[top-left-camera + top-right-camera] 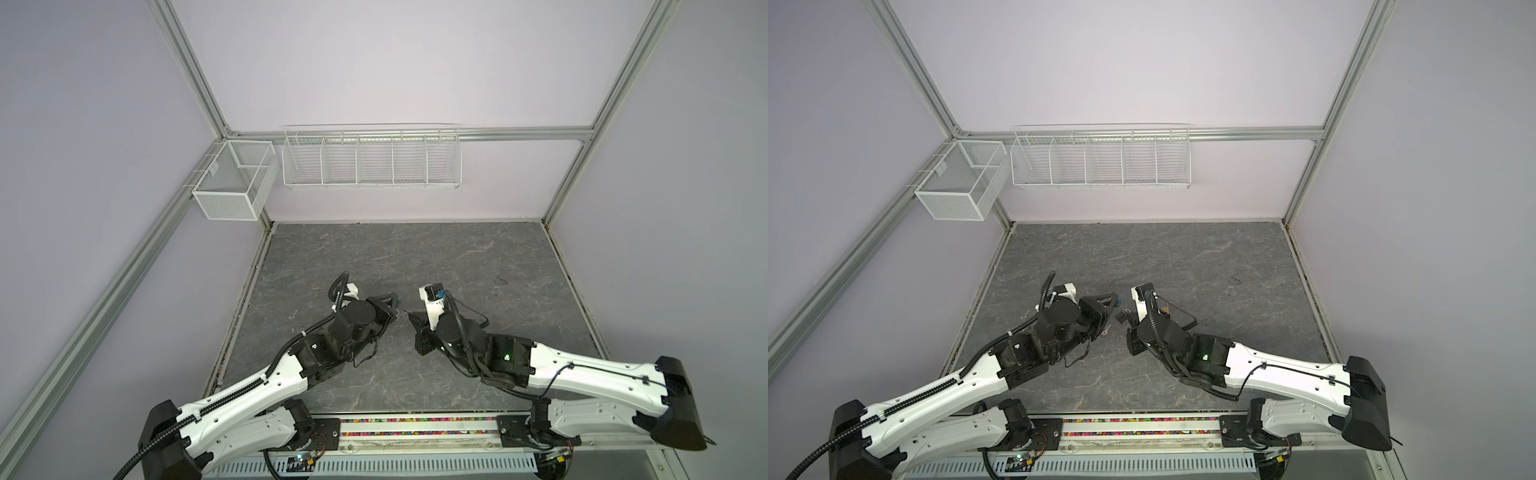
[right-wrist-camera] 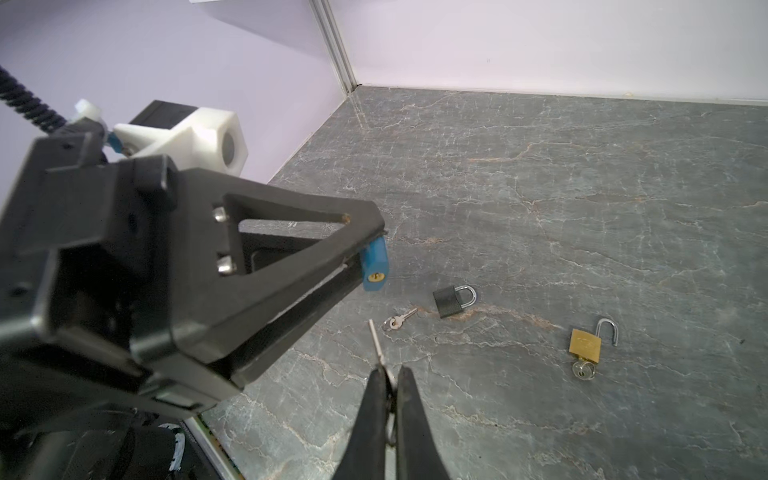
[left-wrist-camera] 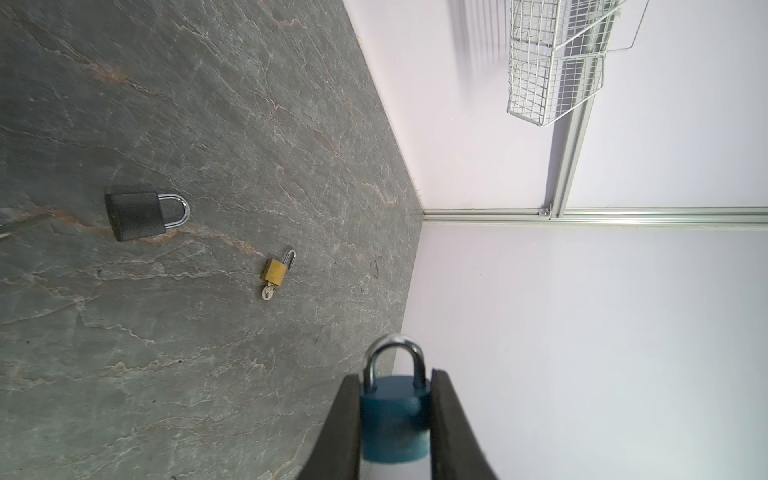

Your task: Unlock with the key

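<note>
**Sam:** Where's the key?

**Me:** My right claw (image 2: 390,372) is pinched tight on the key (image 2: 376,338). Its thin end sticks out, aimed about at the blue lock (image 3: 395,419).

**Sam:** Who holds that?

**Me:** My left claw (image 3: 395,376) is clamped on its sides, up off the tabletop (image 2: 582,166). The keyhole (image 2: 376,276) faces the key, but they are apart. The loop is shut.

**Sam:** So what's left?

**Me:** Both are picked up. I think I must push the key in, turn it and pop the loop.

**Sam:** Anything past them?

**Me:** A spare key (image 2: 398,320), a shut black lock (image 2: 449,302), then a gold lock (image 2: 585,343), open, away from the tabletop's edges.
</note>
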